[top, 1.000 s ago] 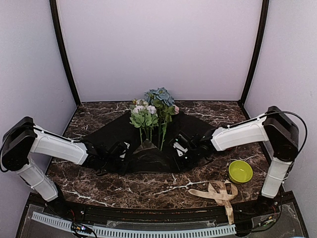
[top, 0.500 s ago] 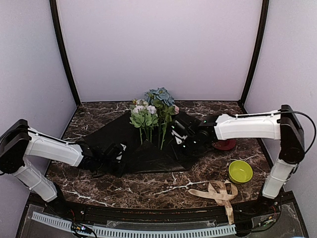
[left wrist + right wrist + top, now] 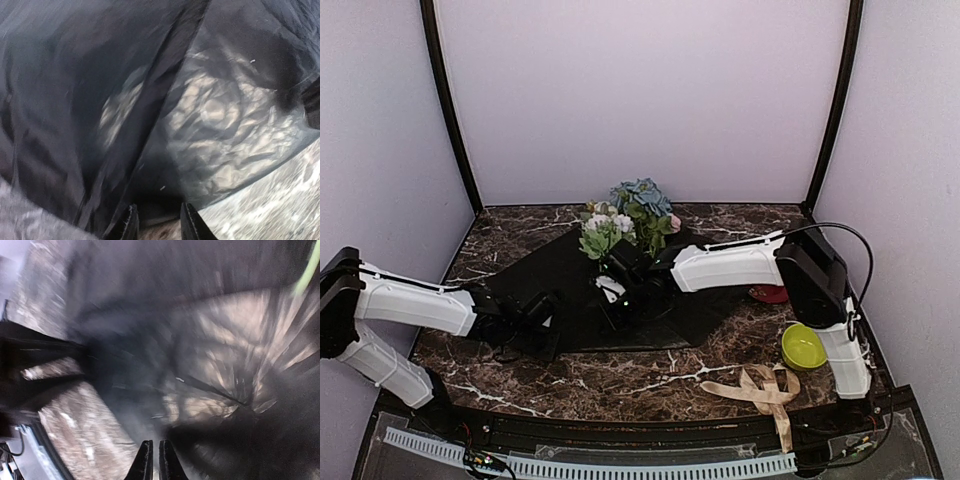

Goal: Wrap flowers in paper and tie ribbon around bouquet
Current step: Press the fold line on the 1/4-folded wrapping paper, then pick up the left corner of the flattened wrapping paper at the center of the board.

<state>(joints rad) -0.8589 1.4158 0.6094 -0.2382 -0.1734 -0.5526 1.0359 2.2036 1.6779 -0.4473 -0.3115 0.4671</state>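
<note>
The paper (image 3: 705, 318) (black, creased) lies under the right pincer (image 3: 613, 303).

Flowers (image 3: 630, 215) on paper (image 3: 570, 268) — ribbon (image 3: 760, 390) near-right

Compared with one second earlier: the right gripper (image 3: 613, 293) is being carried toward 9 o'clock across the paper (image 3: 560, 270), from the 3 o'clock side of the stems to their 9 o'clock side. Its jaws are being brought nearly together. The stems of the flowers (image 3: 638, 200) are being covered by the arm and dark paper. The left gripper (image 3: 535, 318) is being drawn slightly toward 8 o'clock. A red object (image 3: 770, 294) is being exposed beside the right forearm.
</note>
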